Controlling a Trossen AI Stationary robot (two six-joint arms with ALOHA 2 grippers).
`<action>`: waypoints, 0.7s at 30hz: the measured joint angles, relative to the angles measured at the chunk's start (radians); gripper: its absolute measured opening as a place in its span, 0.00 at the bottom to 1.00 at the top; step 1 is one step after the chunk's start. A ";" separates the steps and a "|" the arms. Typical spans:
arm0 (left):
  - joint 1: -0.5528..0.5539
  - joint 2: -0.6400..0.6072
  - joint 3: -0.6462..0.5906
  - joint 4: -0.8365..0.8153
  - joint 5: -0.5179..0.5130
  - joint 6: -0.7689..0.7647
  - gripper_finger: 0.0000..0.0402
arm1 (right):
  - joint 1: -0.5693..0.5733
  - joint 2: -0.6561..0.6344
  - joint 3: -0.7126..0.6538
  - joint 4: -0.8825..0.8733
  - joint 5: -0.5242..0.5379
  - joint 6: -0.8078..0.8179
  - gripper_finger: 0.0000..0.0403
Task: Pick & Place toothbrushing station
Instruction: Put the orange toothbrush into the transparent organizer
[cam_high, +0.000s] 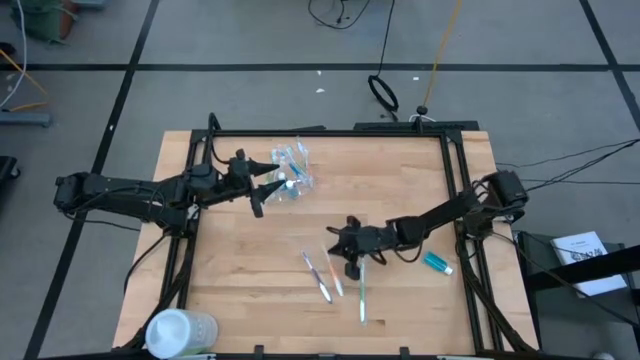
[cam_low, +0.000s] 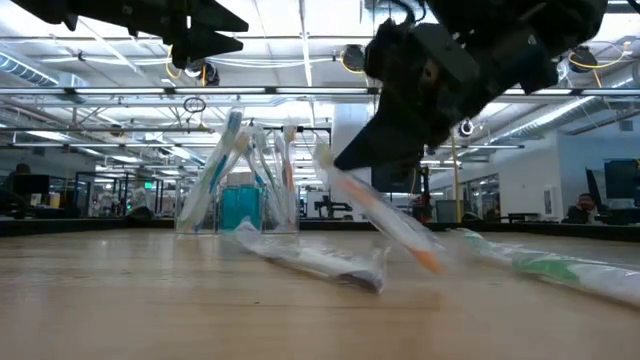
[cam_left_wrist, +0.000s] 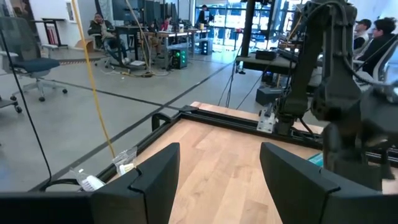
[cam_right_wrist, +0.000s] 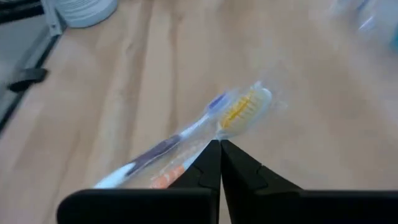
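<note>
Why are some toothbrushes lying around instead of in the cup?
Two wrapped toothbrushes lie scattered flat on the table, apart from the clear cup. A teal toothpaste tube lies alone near the table's right edge. The right claw grips one brush.

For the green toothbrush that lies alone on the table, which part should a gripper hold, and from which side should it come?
Probably the middle of the green toothbrush handle, from straight above, fingers across its thin width. It lies flat on the table, with bare wood on both long sides, so fingers could fit there. The right gripper is nearest but shut on another toothbrush.
</note>
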 joint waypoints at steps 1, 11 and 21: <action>0.000 0.000 0.000 0.000 0.000 0.000 0.57 | -0.005 -0.020 0.000 -0.017 0.022 -0.030 0.00; 0.000 0.000 0.000 0.012 -0.009 0.010 0.57 | -0.148 -0.085 0.000 0.193 0.235 -0.402 0.00; 0.000 0.000 0.000 0.031 -0.010 0.045 0.57 | -0.360 -0.084 0.030 0.491 0.231 -0.609 0.00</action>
